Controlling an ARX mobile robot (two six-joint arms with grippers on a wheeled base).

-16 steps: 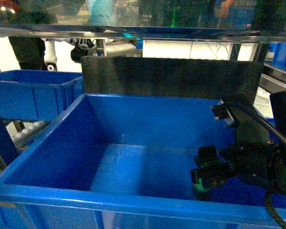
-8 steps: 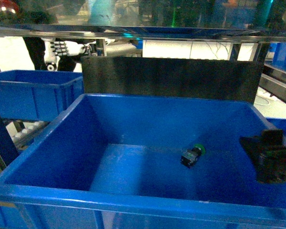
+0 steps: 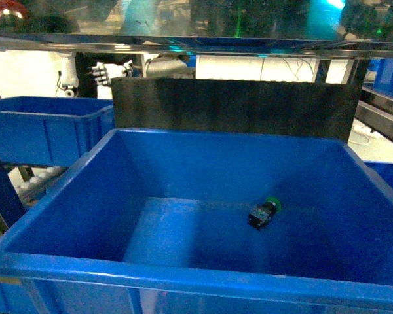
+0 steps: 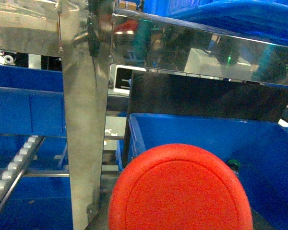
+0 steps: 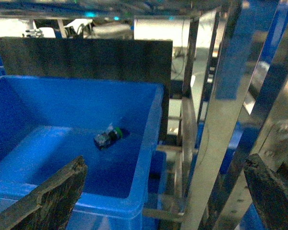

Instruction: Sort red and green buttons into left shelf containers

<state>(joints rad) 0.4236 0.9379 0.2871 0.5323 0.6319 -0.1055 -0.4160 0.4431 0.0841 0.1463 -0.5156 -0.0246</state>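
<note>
1. The large, deep, bright-blue plastic bin with sloped walls and a thick rim fills the head view, under a shiny metal shelf.
2. The small green-capped pushbutton with a dark blocky base lies on its side on the bin floor, right of centre, apart from every wall.
3. The right wrist view shows the same button inside the bin; the right pincer sits outside the bin's right rim beside a silver rack post, its two dark fingers spread wide with nothing between them.
4. The round red mushroom cap of the red pushbutton fills the lower left wrist view, close to the lens, in front of the bin's near corner.
5. The left pincer's fingers are behind that cap, closed on the red pushbutton.
6. A second blue plastic bin stands to the left, behind.
</note>
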